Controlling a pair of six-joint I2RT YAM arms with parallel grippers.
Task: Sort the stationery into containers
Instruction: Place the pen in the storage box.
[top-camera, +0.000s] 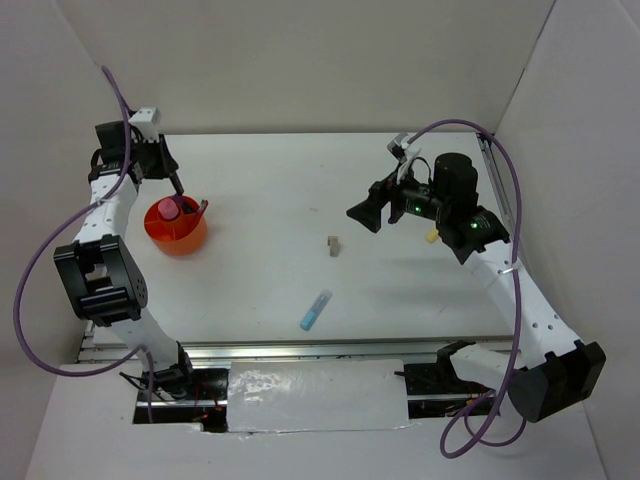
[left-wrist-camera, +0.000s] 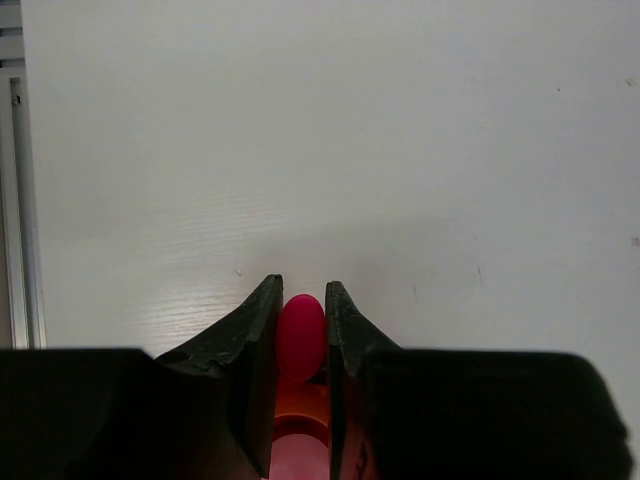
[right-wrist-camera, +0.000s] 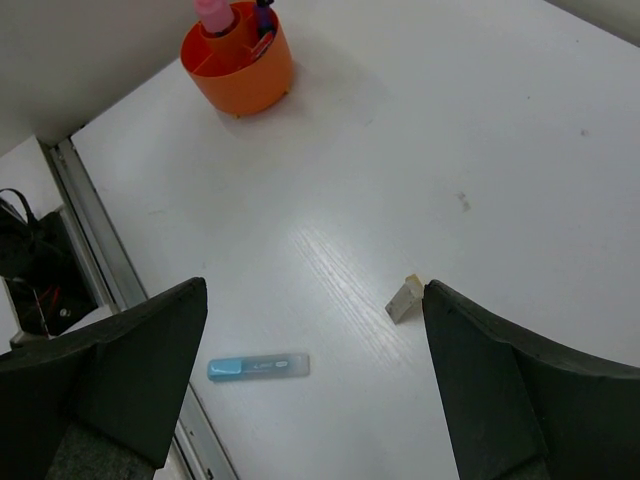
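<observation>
Left pincer: the left gripper (left-wrist-camera: 300, 300) was clamped on the rounded end of a dark purple pen, jaws snug against both its sides.
Pincer to cup: the pen hung down into the small round translucent orange plastic cup (top-camera: 180, 241), which sat directly under the fingers, at 9 o'clock on the white table (top-camera: 260, 180).
Step in hand: by the look of it, this was the drop, with the purple one being set into the cup.
Next move: it called for parting the jaws and lifting straight up, so the cup didn't tip or come along.
Already in the cup: a pink highlighter stood beside a red pen.
Right pincer: the right gripper (top-camera: 365, 215) hovered above the table with its jaws spread wide and nothing between them.
Nearest loose piece: a tiny beige block (top-camera: 334, 243) lay near, at about 7 o'clock from that gripper in the top view.
Farther out: a light blue plastic highlighter (top-camera: 316, 310) lay flat at 7 o'clock, well apart from the cup; both were left to sort.
</observation>
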